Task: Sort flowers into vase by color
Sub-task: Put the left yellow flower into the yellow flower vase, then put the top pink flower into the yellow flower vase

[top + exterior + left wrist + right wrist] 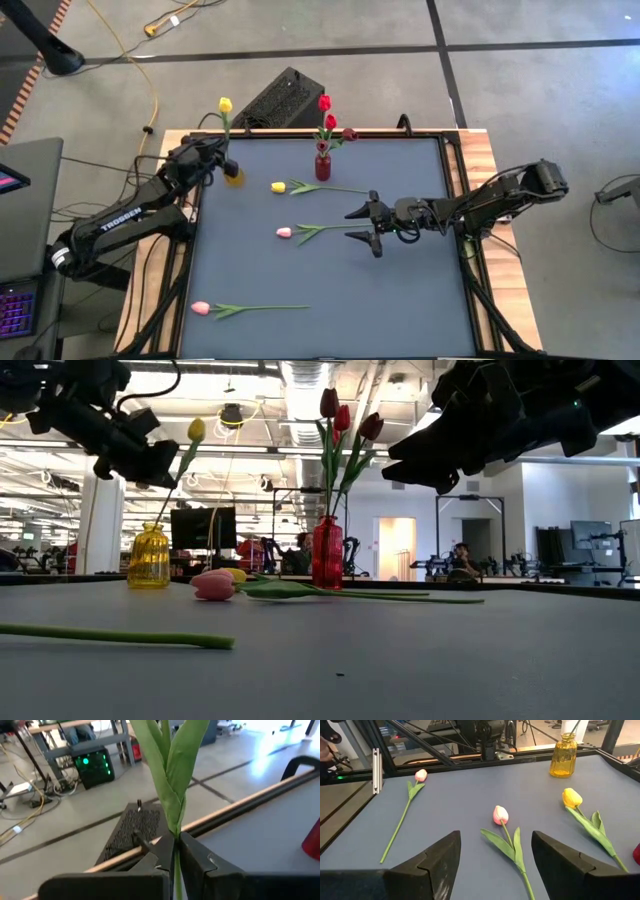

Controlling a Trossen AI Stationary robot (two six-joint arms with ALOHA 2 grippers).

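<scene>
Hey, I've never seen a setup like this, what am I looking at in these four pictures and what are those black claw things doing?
Two robot arms work at a grey table. One picture looks down from above, one looks level across the tabletop, and two come from cameras on the arms' wrists. The left gripper is shut on a yellow tulip's stem, above the yellow vase. The right gripper hangs open over the stem of a pink tulip lying mid-table. Another yellow tulip and another pink one also lie there. The red vase already holds red tulips.
</scene>
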